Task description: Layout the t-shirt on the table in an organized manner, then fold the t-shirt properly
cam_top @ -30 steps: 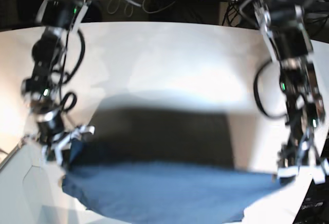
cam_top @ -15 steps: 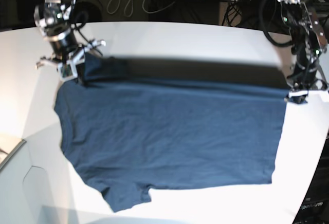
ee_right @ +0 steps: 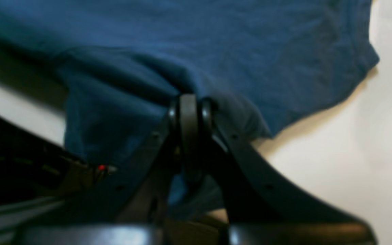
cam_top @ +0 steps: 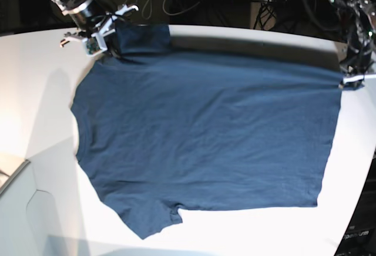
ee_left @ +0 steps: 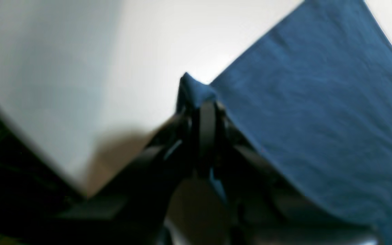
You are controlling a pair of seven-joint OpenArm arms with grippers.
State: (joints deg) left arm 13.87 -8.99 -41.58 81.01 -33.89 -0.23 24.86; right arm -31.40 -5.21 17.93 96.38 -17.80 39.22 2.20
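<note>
1 navy t-shirt (cam_top: 205,138) spread flat on white bench (cam_top: 35,91). Left gripper (cam_top: 351,80) clamps its far hem corner; right gripper (cam_top: 97,36) clamps its far sleeve.

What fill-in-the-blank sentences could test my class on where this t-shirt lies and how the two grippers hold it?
1. The t-shirt is colored dark ____.
2. It lies spread on a ____ table.
3. The left gripper is ____ on the t-shirt's far corner.
4. The right gripper pinches the cloth near a ____.

Missing words: blue; white; shut; sleeve
</note>
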